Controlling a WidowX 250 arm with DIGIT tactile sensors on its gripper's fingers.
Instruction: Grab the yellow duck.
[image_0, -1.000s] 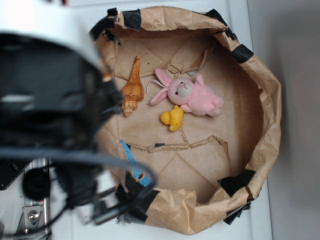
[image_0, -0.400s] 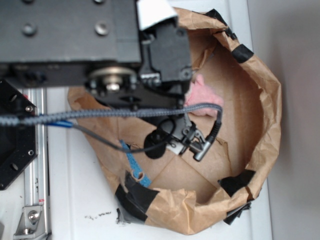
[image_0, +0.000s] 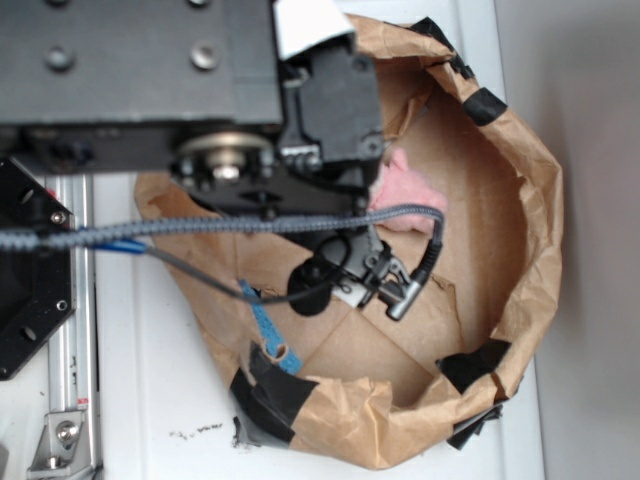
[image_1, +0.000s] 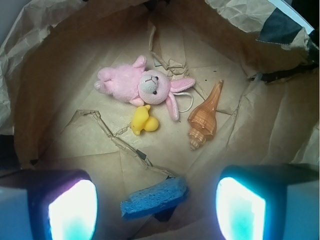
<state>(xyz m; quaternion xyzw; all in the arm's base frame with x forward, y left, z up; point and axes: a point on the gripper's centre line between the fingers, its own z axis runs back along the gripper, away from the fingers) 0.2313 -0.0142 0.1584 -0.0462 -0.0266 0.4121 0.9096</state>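
The yellow duck (image_1: 144, 120) lies on the brown paper floor in the wrist view, just below the pink plush bunny (image_1: 140, 86) and left of the orange-brown spiral seashell (image_1: 204, 117). My gripper (image_1: 156, 210) hangs high above the floor, its two fingers (image_1: 70, 210) spread wide at the bottom corners, open and empty. The duck sits well ahead of the fingertips, a little left of centre. In the exterior view the black arm (image_0: 200, 100) hides the duck and the shell; only a bit of the bunny (image_0: 405, 195) shows.
A crumpled brown paper bag wall (image_0: 530, 200) with black tape patches (image_0: 470, 365) rings the floor. A blue sponge (image_1: 152, 197) stands on edge between the fingers and the duck, also seen as the blue sponge (image_0: 262, 320) near the bag's lower-left wall.
The arm swung from the left edge to above the bag, covering the duck and shell in the exterior view. Over the last half second it barely moved.
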